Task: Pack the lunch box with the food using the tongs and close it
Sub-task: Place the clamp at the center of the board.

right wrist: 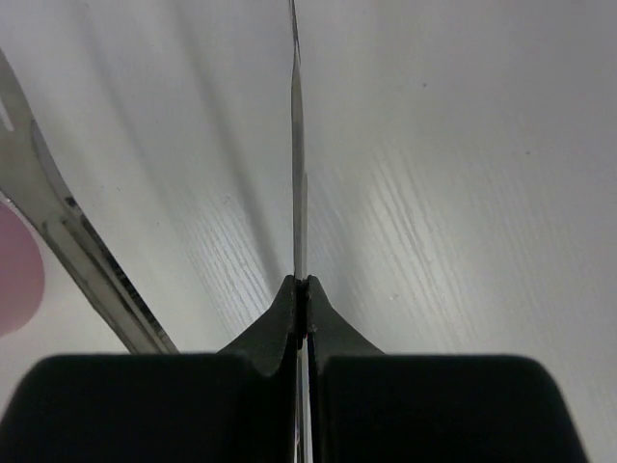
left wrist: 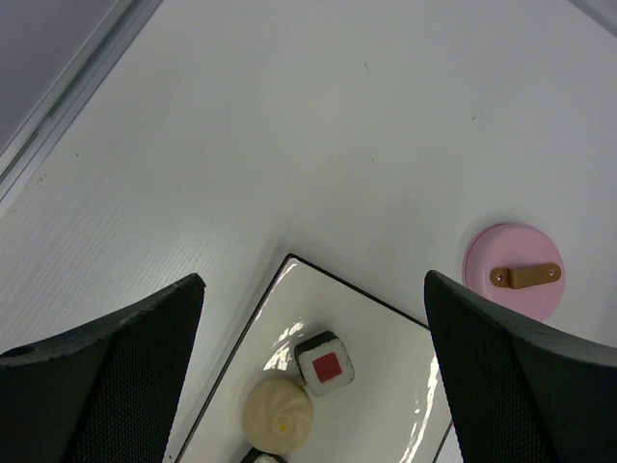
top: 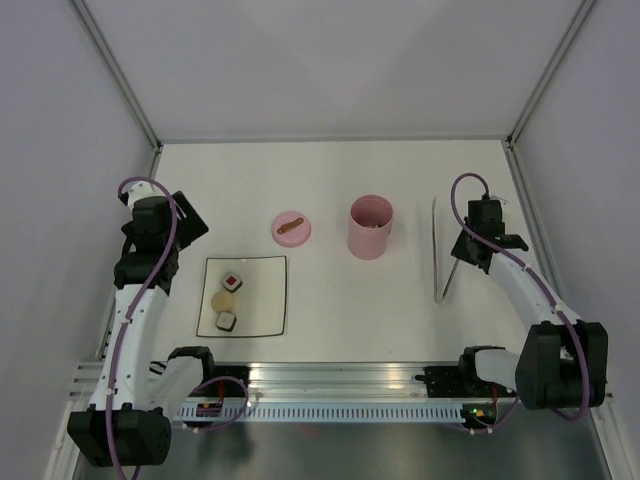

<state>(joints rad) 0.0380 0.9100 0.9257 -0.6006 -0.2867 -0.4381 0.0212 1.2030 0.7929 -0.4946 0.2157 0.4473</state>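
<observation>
The pink lunch box (top: 370,228) stands open at mid-table, with a hint of beige inside. Its lid (top: 291,228) (left wrist: 514,272) lies flat to its left. On the white plate (top: 262,300) (left wrist: 386,386) sit three pieces of food: a red-centred roll (top: 232,280) (left wrist: 325,366), a beige ball (top: 224,300) (left wrist: 278,415) and another roll (top: 226,321). My left gripper (top: 192,222) (left wrist: 313,280) hangs open above the plate's far corner, holding nothing. The silver tongs (top: 436,250) are right of the lunch box. My right gripper (top: 463,252) (right wrist: 300,285) is shut on one thin arm (right wrist: 298,174) of them; the other arm (right wrist: 67,241) spreads to the left.
Grey walls close the table on three sides, and the right wall is close beyond the tongs. An aluminium rail (top: 340,378) with both arm bases runs along the near edge. The wall foot (left wrist: 67,92) shows at the left of the left wrist view.
</observation>
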